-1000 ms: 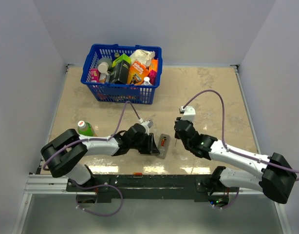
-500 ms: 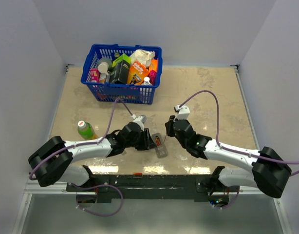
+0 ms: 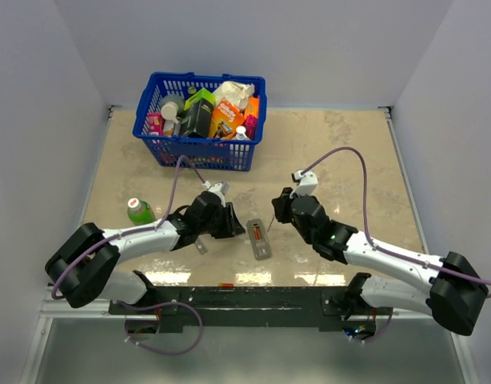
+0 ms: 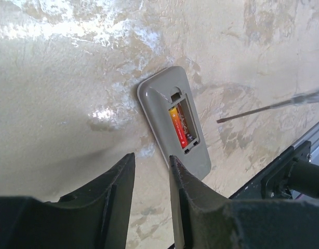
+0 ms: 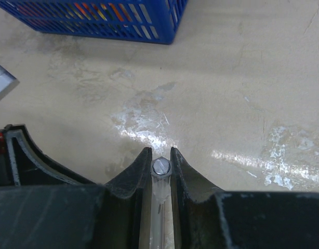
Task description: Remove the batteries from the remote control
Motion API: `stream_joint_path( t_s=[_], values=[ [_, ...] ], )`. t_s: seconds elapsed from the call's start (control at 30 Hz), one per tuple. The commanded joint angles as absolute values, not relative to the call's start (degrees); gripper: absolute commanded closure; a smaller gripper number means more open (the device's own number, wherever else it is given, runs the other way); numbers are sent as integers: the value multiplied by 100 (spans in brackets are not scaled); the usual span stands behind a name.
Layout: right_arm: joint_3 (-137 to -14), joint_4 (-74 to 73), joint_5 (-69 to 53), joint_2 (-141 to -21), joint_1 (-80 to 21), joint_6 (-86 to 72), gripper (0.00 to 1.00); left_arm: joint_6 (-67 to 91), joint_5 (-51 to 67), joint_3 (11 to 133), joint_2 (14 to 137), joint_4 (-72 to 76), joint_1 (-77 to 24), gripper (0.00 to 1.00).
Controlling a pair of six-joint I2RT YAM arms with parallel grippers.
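The grey remote control (image 3: 260, 238) lies back-up on the table between the arms. Its recess is uncovered, and one red-orange battery (image 3: 258, 235) shows in it. In the left wrist view the remote (image 4: 170, 98) lies just beyond my fingers with the battery (image 4: 179, 123) in the left of the recess. My left gripper (image 3: 232, 228) (image 4: 149, 161) is open and empty, just left of the remote. My right gripper (image 3: 281, 211) (image 5: 160, 155) is shut on a thin grey stick-like tool (image 5: 160, 168). The tool's tip (image 4: 274, 106) points at the remote from the right.
A blue basket (image 3: 199, 154) full of packages stands at the back left, and its wall shows in the right wrist view (image 5: 123, 21). A green bottle (image 3: 137, 210) stands at the left. A small grey piece (image 3: 200, 246) lies under the left arm.
My left gripper has let go of the remote and drawn back to the left. The remote now lies flat, a little further left. My right gripper has moved slightly with the tool.
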State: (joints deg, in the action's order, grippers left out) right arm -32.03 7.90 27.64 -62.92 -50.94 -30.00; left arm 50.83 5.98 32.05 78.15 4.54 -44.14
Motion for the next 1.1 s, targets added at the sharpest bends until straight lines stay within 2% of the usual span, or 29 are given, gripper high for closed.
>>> stream_joint_path(
  t_s=[0.0, 0.33, 1.07],
  values=[
    [-3411, 896, 2857, -6021, -5080, -3102, 100, 4764, 800, 3498, 7787, 563, -4315, 62],
    [-2365, 2898, 2250, -5845, -4948, -3085, 100, 4808, 1222, 3621, 8200, 923, -4271, 64],
    [-1477, 4570, 1485, -6170, -4632, -2927, 100, 4852, 1371, 3797, 8710, 1046, -4271, 67]
  ],
)
